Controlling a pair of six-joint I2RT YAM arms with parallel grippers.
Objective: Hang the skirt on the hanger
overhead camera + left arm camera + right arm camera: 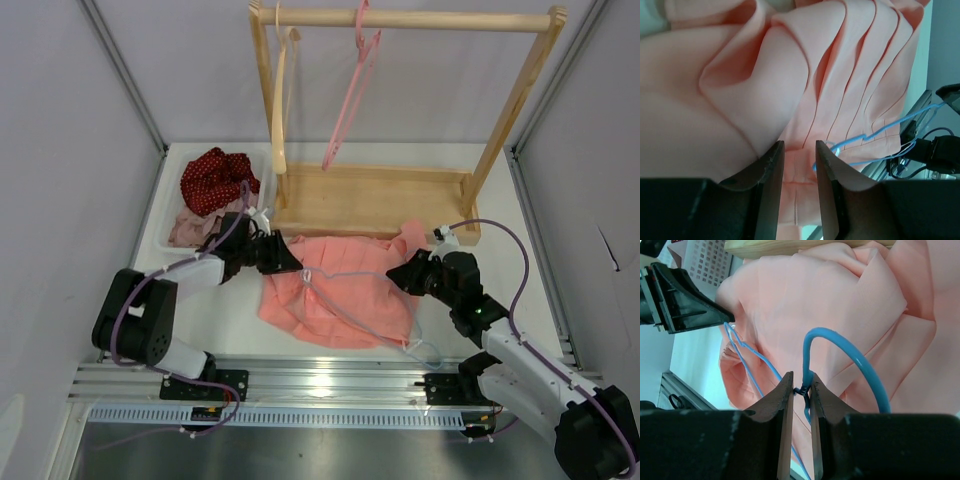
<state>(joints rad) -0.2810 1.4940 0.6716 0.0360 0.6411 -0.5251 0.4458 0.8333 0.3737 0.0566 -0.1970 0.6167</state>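
A: Where is the skirt to be found?
B: It is spread on the table, between the two claws, with its pleats fanned out. In the left wrist view its folds are seen filling the space just past that claw's tips

A: And the hanger?
B: It is laid across the top of the skirt. Its neck, just under the hook, is pinched by the right claw, whose fingers are pressed together on the blue wire. The hook is curled out to one side of that claw, over the pink fabric

A: How is the left claw held?
B: Its fingers are spread, and in the gap only skirt fabric is seen beyond. Nothing is gripped there. One end of the hanger's shoulder is seen right at the tip of one finger; whether it is touched cannot be told

A: What is set further out?
B: Beyond both claws a wooden rack is stood, and the skirt's far edge is laid against its base. From its bar a pink hanger and a wooden hanger are hung. Near the left claw, on the side away from the skirt, a white bin is placed, in which a red dotted cloth and a mauve cloth are piled
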